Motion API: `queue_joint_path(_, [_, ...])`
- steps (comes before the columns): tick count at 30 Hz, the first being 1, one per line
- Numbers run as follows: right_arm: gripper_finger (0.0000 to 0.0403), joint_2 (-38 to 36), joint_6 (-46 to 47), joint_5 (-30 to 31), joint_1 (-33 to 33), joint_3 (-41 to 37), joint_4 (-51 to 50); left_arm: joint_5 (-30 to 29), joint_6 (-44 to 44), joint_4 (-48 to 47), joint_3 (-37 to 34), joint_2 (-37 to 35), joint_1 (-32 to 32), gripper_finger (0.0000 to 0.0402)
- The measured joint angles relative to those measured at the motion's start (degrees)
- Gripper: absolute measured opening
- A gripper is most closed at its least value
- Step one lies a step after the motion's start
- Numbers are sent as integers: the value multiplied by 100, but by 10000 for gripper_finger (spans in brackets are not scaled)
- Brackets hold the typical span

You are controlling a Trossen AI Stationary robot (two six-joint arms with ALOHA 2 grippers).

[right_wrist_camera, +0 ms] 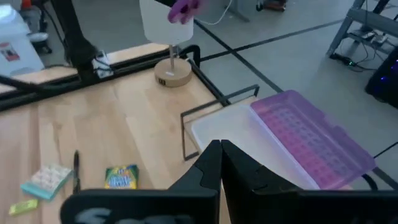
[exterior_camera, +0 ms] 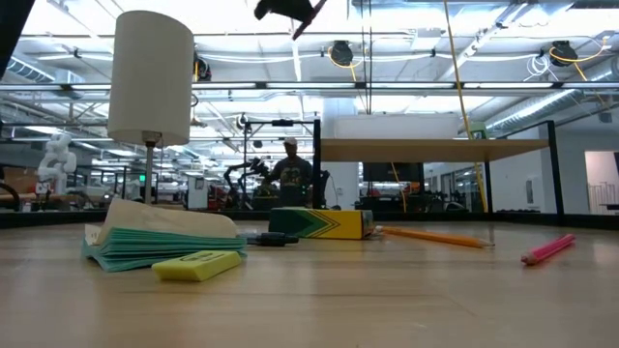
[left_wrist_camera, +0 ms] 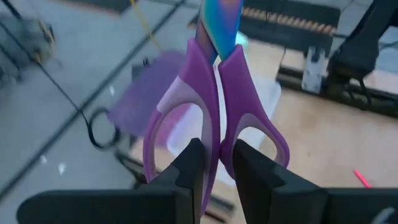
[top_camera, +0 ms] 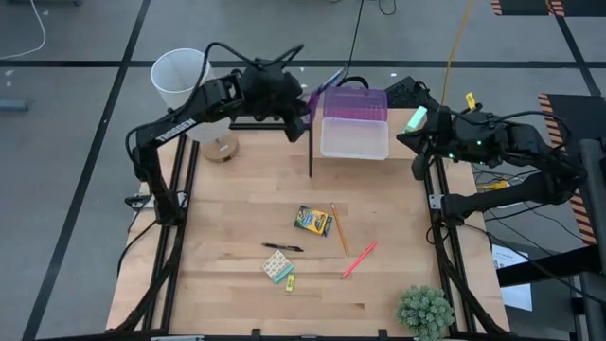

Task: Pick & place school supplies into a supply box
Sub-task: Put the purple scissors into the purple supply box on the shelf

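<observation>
Left gripper (left_wrist_camera: 214, 171) held the scissors (left_wrist_camera: 214, 112) up beside the supply box (top_camera: 354, 135).

Its fingers were clamped on the purple handles, blades pointing away, the box just beyond them. The right gripper (right_wrist_camera: 221, 165), fingers pressed together and empty, waited near the box's other side, lid (right_wrist_camera: 311, 137) just ahead.

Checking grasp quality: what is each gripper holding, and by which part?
Left gripper holds the purple-handled scissors where the two handle loops meet, blades pointing away. Right gripper is shut and holds nothing.
</observation>
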Motion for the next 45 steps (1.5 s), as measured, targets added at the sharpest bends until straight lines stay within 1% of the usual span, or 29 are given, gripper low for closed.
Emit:
queue_joint_path(4, [0,187,591,23,-144,-2,473,1,301,183,-5,208,-19,72])
queue_joint_path(6, [0,297,1069,235,-281,-2,752,-68,434,192,-5,301,-84,72])
queue_joint_path(8, [0,401,1492,292,-458,-2,994,-233,580,107,-5,369,-185,72])
queue_joint_path(11, [10,528,1860,264,-704,-2,1261,-689,634,-22,-7,399,-329,72])
queue_joint_path(13, [29,613,1839,250,-803,-2,1432,-1149,631,-20,-5,439,-428,72])
queue_joint_path(15, [56,711,1492,222,-880,-2,1651,-1530,602,-114,-6,450,-484,72])
queue_joint_path(16, [71,776,1299,116,-917,-2,1755,-1644,601,-178,-7,459,-504,72])
queue_joint_path(20, [137,1044,907,-380,-1146,-2,2184,-1929,634,-297,-7,473,-580,72])
queue_joint_path(23, [177,1213,991,-459,-1258,-2,2325,-2178,635,-425,-7,491,-629,72])
queue_joint_path(26, [204,1364,1166,-479,-1371,-2,2444,-2304,681,-470,-7,489,-639,72])
queue_joint_path(28, [214,1438,1172,-499,-1416,-2,2626,-2316,702,-472,-7,489,-639,72])
queue_joint_path(31, [219,1521,1096,-504,-1501,-2,2922,-2317,704,-475,-7,489,-637,72])
queue_joint_path(34, [213,1597,1031,-538,-1592,-2,3181,-2317,703,-475,-7,489,-639,72])
queue_joint_path(35, [210,1610,1030,-641,-1634,-2,3255,-2317,707,-474,-7,489,-639,72])
queue_joint_path(38, [198,1667,1042,-1012,-1773,-2,3434,-2320,729,-470,-7,489,-638,72])
queue_joint_path(41, [185,1744,1129,-1243,-1861,-2,3502,-2321,739,-472,-7,487,-637,72])
queue_joint_path(45, [157,1801,1299,-1260,-1902,-2,3574,-2323,790,-470,-7,485,-639,72])
